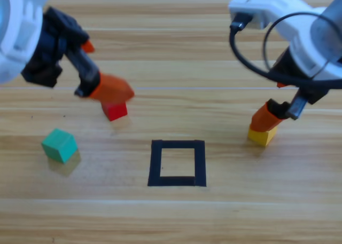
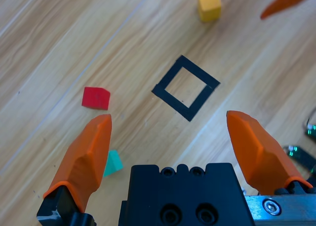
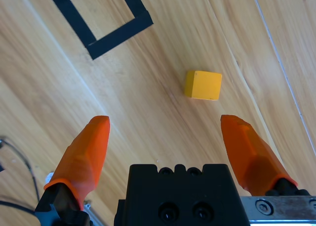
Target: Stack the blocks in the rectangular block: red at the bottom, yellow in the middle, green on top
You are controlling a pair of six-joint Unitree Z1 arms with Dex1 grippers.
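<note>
Ahead of open jaws lies yellow (image 3: 203, 84).

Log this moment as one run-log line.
left hand open above red cube | right hand open above yellow cube | green cube apart | tape square unfilled

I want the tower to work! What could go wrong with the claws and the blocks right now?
1. Both claws are open and hold nothing. The left claw hangs above the red cube, which sits off to one side of it, so a grab could miss or knock it.
2. The right claw is over the yellow cube, but red must go into the tape square first.
</note>
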